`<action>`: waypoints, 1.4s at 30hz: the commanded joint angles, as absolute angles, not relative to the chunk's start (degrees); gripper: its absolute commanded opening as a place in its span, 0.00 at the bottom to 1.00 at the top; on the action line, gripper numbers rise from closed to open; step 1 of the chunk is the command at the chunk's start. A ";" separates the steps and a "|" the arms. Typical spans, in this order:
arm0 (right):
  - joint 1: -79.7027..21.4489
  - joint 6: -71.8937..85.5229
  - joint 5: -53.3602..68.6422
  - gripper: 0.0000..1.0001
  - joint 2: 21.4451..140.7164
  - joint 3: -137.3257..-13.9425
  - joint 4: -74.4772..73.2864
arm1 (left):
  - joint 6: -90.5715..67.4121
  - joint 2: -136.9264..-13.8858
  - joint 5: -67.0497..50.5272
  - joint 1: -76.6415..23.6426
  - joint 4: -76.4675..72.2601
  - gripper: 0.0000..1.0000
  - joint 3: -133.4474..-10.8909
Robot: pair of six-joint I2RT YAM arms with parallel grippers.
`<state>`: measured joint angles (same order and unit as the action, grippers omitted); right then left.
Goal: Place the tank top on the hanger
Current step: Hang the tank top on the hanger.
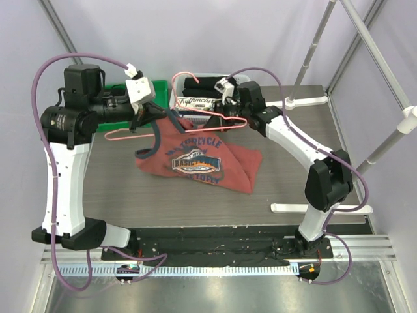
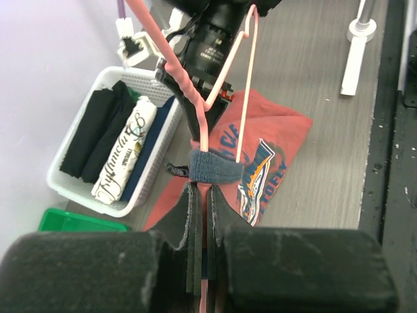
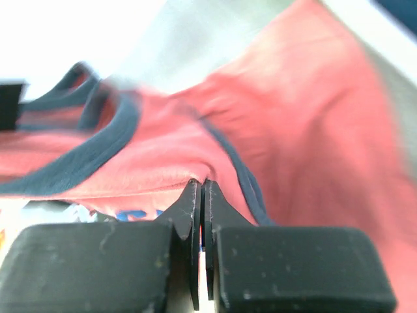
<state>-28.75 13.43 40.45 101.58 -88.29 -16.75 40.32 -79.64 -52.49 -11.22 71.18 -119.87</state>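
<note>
Left gripper (image 2: 203, 192) fingers squeeze shut on the hanger (image 2: 186, 83) wire (tank top (image 2: 277, 134) strap looped over it); right gripper (image 3: 202, 186) pinches the shirt's fabric, fingers nearly touching.

I see the tank top (image 1: 208, 163) as matt cloth, the hanger (image 2: 247, 91) as smooth coated wire, the table (image 1: 117, 189) as dull wood grain, the basket (image 2: 75, 189) as perforated plastic.
</note>
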 commanded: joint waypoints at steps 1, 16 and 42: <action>-26.81 10.64 22.08 0.01 97.30 -90.70 -15.30 | 35.87 -79.45 -48.36 -10.99 63.73 0.00 -121.82; -25.14 5.10 11.60 0.01 82.27 -88.60 -17.75 | 22.24 -81.03 -31.12 -11.07 44.75 0.00 -113.56; -24.71 -7.23 46.06 0.79 74.36 -73.22 -26.23 | 23.29 -80.95 -29.80 -11.25 41.31 0.00 -108.64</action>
